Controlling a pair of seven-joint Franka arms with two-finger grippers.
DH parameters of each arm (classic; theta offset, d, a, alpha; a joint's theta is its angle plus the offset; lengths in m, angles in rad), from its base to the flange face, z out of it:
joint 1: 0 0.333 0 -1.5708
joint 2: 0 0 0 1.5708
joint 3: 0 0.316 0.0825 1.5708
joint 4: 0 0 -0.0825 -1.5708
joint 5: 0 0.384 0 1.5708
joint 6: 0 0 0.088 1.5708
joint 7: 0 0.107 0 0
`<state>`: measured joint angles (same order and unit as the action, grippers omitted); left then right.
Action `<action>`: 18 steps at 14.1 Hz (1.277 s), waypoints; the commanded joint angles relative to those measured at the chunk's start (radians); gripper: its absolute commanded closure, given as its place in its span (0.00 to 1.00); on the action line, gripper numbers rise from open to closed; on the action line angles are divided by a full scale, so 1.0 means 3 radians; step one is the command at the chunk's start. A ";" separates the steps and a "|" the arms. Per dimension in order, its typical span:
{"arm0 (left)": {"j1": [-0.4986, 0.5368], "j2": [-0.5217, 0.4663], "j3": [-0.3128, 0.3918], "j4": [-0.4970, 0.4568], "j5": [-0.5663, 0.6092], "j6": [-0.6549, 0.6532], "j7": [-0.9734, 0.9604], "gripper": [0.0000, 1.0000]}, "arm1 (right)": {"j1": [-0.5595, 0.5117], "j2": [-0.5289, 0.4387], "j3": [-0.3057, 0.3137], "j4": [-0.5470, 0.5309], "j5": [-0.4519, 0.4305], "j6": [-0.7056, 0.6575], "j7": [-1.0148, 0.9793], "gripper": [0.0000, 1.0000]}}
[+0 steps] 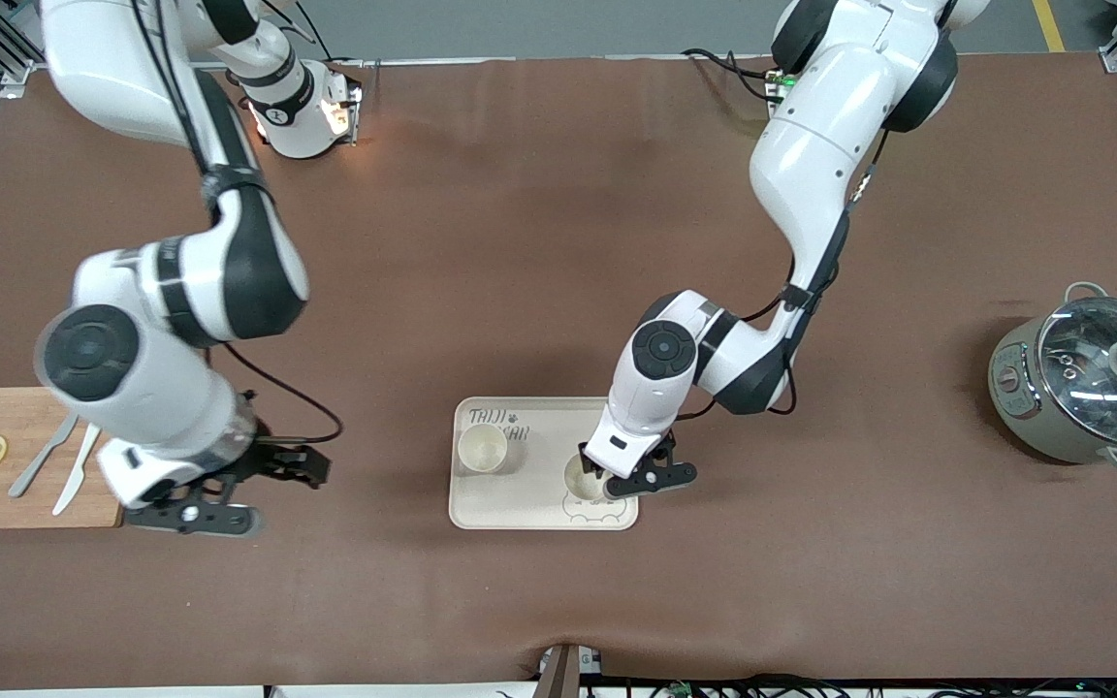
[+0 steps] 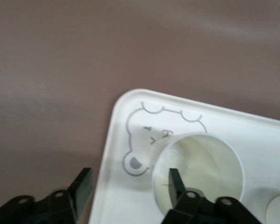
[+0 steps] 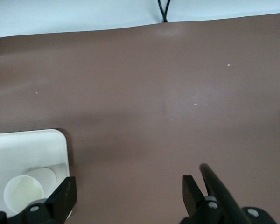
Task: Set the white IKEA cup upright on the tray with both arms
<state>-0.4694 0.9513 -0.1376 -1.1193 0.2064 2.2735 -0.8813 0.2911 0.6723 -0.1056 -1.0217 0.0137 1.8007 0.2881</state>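
Observation:
The cream tray (image 1: 539, 509) with the bear face lies near the table's middle. Two white cups stand upright on it. One cup (image 1: 482, 448) is toward the right arm's end. The other cup (image 1: 578, 482) is over the bear drawing, under my left gripper (image 1: 631, 476). In the left wrist view my left gripper (image 2: 129, 181) is open. One finger (image 2: 174, 183) is inside this cup (image 2: 210, 158), and the other is outside the tray's rim (image 2: 107, 154). My right gripper (image 1: 277, 494) is open and empty over the bare table beside the tray (image 3: 37, 144).
A wooden cutting board (image 1: 30, 509) with two lemon slices and two knives lies at the right arm's end. A grey pot with a glass lid (image 1: 1087, 383) stands at the left arm's end. The table's front edge runs along the bottom of the front view.

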 commanded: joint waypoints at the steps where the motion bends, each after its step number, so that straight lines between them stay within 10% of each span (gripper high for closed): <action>1: 0.0306 -0.0454 -0.0047 -0.0058 -0.0013 -0.0419 0.0135 0.00 | -0.0187 -0.0195 0.0066 -0.0117 0.0046 -0.0137 -0.0346 0.00; 11: 0.1416 -0.0839 -0.0012 -0.0099 -0.0228 -0.0701 0.2395 0.00 | -0.0648 -0.1233 0.0071 -0.1108 0.0092 -0.0153 -0.0868 0.00; 18: 0.1416 -0.1728 -0.0022 -0.0155 -0.0222 -0.2202 0.2651 0.00 | -0.0766 -0.1990 0.0055 -0.1860 0.0092 -0.0148 -0.0981 0.00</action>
<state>-0.0471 0.5470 -0.1437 -1.1242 0.1522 1.7103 -0.1290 0.0819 0.1743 -0.1045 -1.4651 0.0282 1.7365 0.0086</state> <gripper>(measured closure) 0.000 0.000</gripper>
